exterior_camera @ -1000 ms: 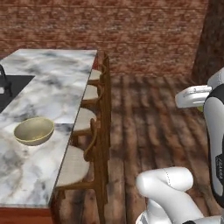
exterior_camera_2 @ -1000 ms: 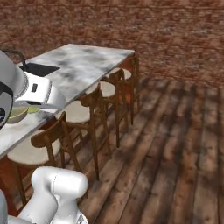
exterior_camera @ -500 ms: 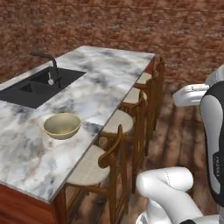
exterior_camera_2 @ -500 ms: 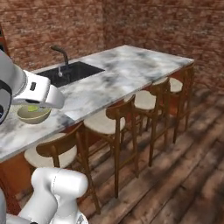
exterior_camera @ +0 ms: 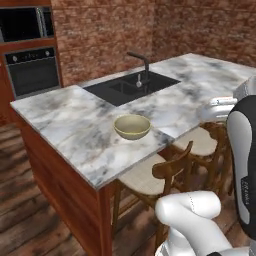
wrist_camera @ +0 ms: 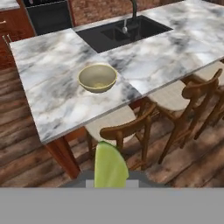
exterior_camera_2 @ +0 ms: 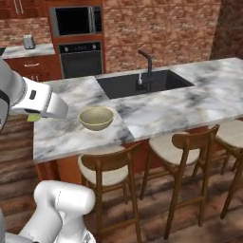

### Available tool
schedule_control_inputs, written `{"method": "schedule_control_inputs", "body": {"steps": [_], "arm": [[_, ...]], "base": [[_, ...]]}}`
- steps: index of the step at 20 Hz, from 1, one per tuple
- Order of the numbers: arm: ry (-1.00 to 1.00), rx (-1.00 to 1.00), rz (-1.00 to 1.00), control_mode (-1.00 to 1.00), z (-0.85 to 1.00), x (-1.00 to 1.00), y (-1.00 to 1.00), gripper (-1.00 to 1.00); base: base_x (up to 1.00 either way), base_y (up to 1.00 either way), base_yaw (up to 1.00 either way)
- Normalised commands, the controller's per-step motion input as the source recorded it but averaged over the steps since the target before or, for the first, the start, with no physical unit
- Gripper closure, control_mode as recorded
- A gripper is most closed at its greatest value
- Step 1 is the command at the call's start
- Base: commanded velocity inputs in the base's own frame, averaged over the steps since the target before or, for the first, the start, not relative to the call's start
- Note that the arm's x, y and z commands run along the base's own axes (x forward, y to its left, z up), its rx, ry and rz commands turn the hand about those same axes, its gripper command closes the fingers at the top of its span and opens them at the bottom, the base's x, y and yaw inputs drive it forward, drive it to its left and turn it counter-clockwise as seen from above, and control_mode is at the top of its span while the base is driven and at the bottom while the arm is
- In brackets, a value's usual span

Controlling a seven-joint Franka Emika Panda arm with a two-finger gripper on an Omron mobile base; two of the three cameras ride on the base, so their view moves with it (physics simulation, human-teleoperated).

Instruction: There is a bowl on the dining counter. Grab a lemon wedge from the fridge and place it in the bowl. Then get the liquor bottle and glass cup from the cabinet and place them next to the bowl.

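Note:
A beige bowl (exterior_camera: pixel 132 126) (exterior_camera_2: pixel 96 117) (wrist_camera: pixel 97 78) stands empty on the marble dining counter (exterior_camera: pixel 75 125) (exterior_camera_2: pixel 156 111) (wrist_camera: pixel 48 83), near its front edge. A yellow-green lemon wedge (wrist_camera: pixel 110 166) (exterior_camera_2: pixel 33 117) sits in my gripper (wrist_camera: pixel 110 178), which is shut on it. The wedge hides the fingertips. In the hand view the wedge hangs over the floor and a stool, short of the counter's edge and well apart from the bowl. In the right base view my hand (exterior_camera_2: pixel 43 101) is up to the left of the bowl. The liquor bottle, glass cup and fridge are out of view.
A black sink (exterior_camera: pixel 131 87) with a dark faucet (exterior_camera_2: pixel 147 59) is set into the counter behind the bowl. Wooden stools (exterior_camera_2: pixel 107 173) (exterior_camera: pixel 150 177) line the counter's near side. A built-in oven (exterior_camera_2: pixel 81 59) and microwave (exterior_camera_2: pixel 76 20) stand at the back wall.
The whole picture has shifted as the base moved: the counter and bowl now face me. The oven wall has come into view. My gripper stays shut on the wedge.

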Motion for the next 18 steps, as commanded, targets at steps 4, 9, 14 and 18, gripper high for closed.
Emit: {"method": "schedule_control_inputs", "body": {"steps": [4, 9, 14, 18], "arm": [[0.00, 0.00, 0.00, 1.00, 0.00, 0.00, 0.00, 1.00], [0.00, 0.00, 0.00, 1.00, 0.00, 0.00, 0.00, 1.00], [0.00, 0.00, 0.00, 1.00, 0.00, 0.00, 0.00, 1.00], [0.00, 0.00, 0.00, 1.00, 0.00, 0.00, 0.00, 1.00]], "base": [[0.30, -0.38, 0.68], [0.26, -0.66, 0.57], [0.00, -0.84, 0.42], [0.00, -0.74, 0.23]]}}
